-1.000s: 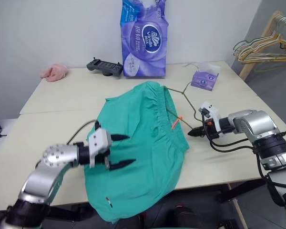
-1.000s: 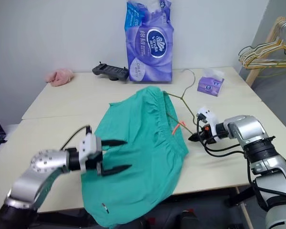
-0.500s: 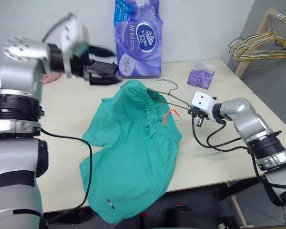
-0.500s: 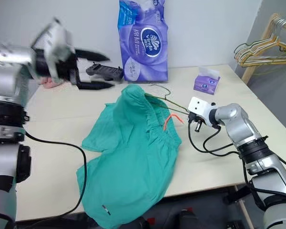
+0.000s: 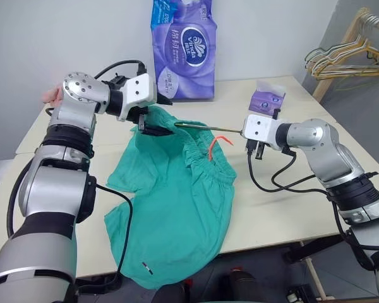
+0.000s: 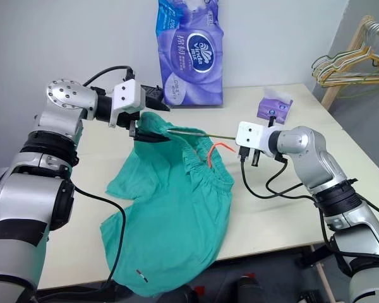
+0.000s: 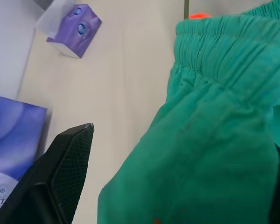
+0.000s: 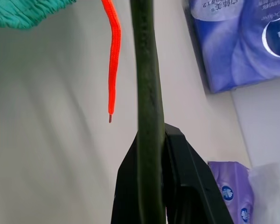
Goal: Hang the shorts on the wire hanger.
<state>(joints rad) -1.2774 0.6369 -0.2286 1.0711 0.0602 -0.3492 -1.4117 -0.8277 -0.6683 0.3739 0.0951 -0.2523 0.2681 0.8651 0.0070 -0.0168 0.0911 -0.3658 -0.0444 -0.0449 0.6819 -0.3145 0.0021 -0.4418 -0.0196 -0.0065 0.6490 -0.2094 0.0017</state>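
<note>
Your right gripper pinches the wire hanger, whose wire runs toward 9 o'clock into the shorts. Your left gripper, open, straddles the waistband there.

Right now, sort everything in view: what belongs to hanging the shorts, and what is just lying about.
Job: shorts; wire hanger, clamped in right pincer; open left pincer at the waistband.

Lying about: tissue multipack; tissue packet; black controller; spare hangers.

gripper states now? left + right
Left gripper: open, fingers straddling the shorts at the waistband.
Right gripper: shut on the wire hanger.
</note>
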